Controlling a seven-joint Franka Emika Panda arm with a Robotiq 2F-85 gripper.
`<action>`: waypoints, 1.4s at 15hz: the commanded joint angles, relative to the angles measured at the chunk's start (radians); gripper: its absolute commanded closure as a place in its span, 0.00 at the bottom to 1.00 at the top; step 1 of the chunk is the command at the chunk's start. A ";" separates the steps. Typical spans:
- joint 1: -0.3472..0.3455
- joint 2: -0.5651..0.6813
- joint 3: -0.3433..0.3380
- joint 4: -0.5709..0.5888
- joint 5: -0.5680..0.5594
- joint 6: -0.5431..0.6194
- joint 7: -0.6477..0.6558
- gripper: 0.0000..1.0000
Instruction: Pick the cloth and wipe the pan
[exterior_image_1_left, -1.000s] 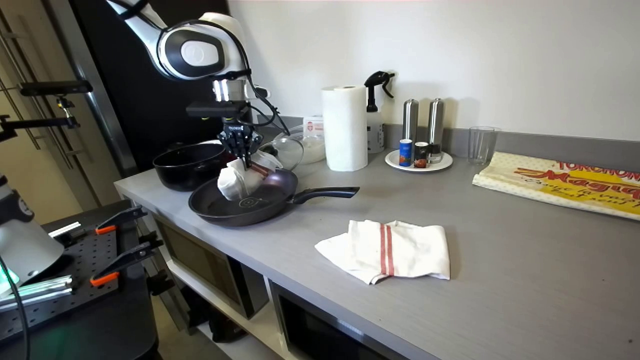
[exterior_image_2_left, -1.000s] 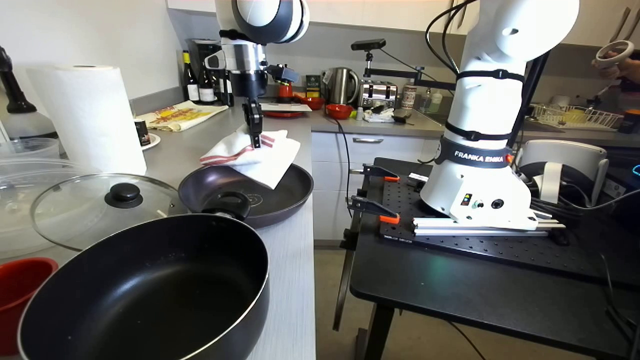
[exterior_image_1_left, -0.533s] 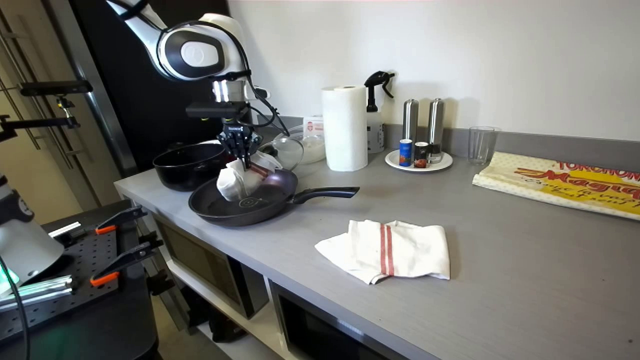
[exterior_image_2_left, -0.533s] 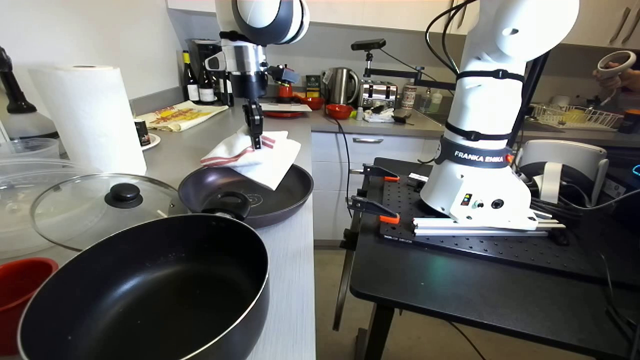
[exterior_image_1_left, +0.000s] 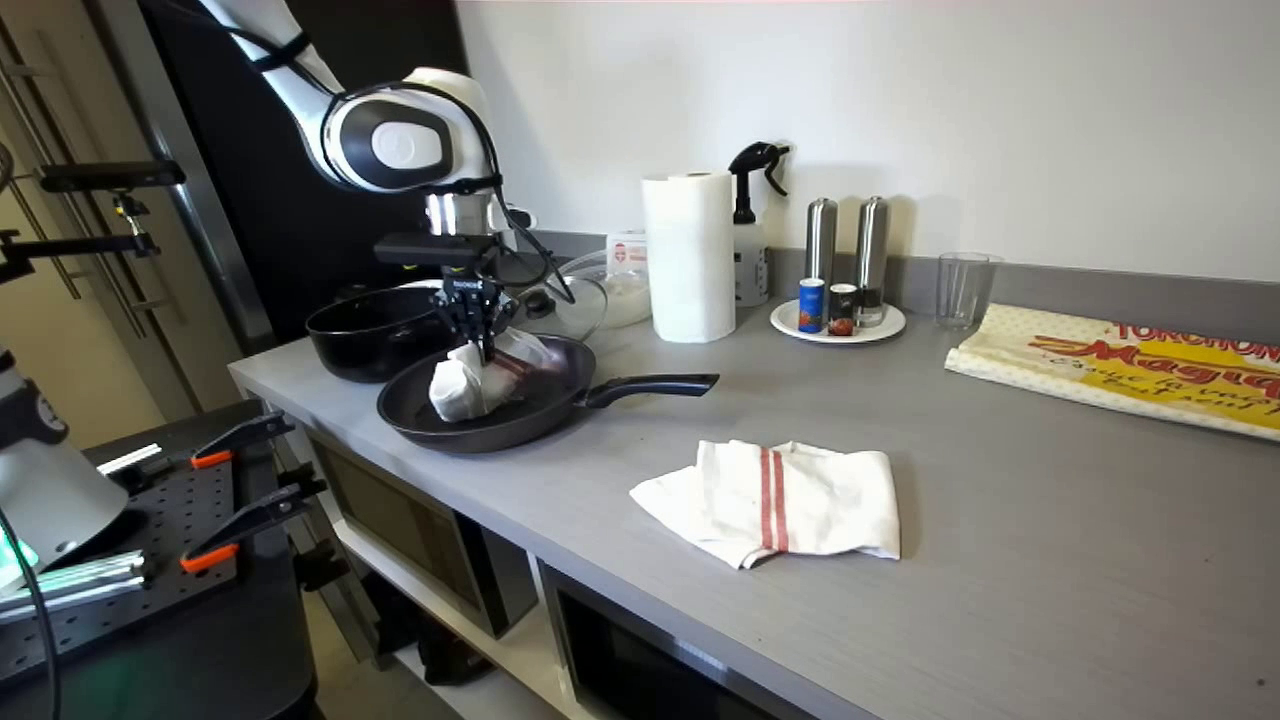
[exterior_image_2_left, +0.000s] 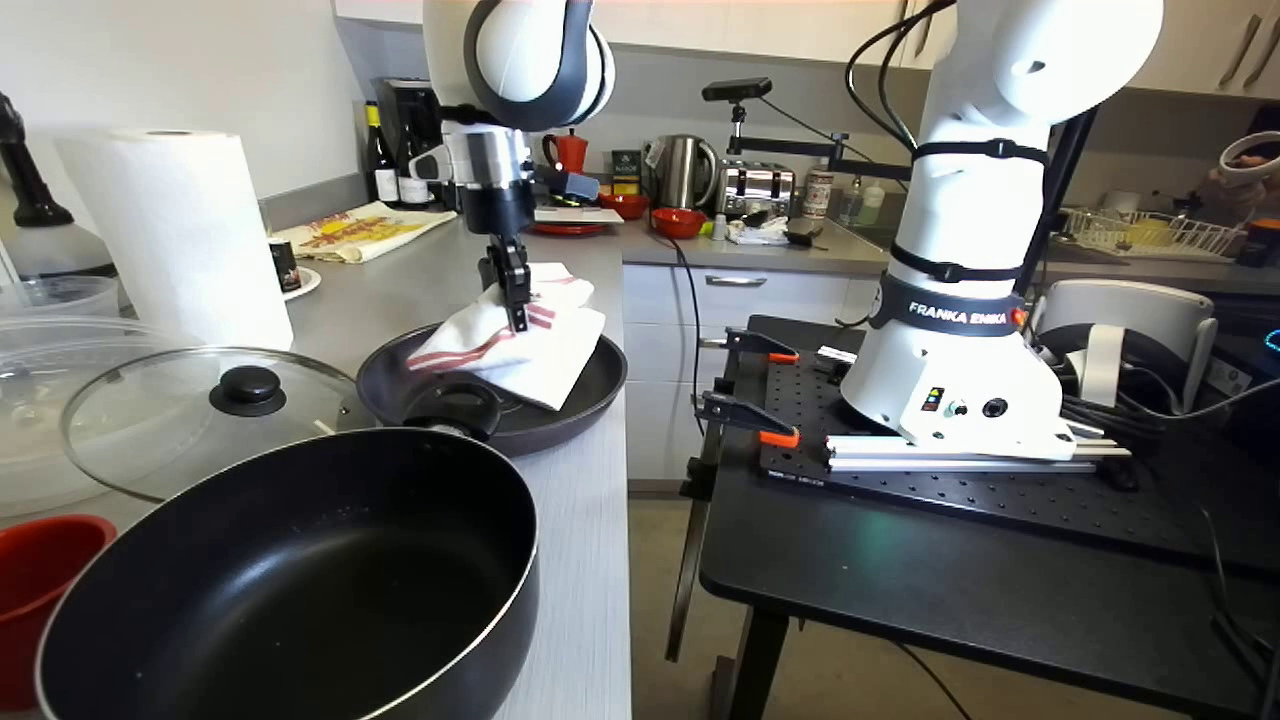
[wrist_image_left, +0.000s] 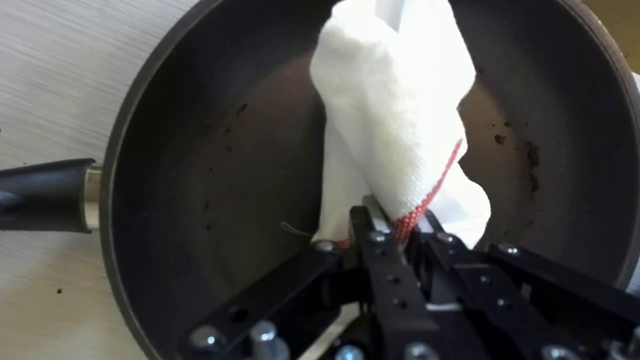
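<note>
The gripper pinches a fold of the cloth inside the pan, though whether its loose end bears on the base I cannot tell. With the handle unbraced, a hard sideways push could shove the pan off the counter, whose edge is close; pressing too low could scrape the fingertips on the base. So narrow a pinch may let the bunched cloth slip or miss the dark flecks beside it.
</note>
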 joint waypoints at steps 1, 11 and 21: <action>0.019 0.072 -0.009 0.018 -0.049 0.058 0.032 0.97; 0.144 0.225 -0.104 0.038 -0.276 0.210 0.245 0.97; 0.097 0.223 -0.123 0.039 -0.268 0.235 0.265 0.97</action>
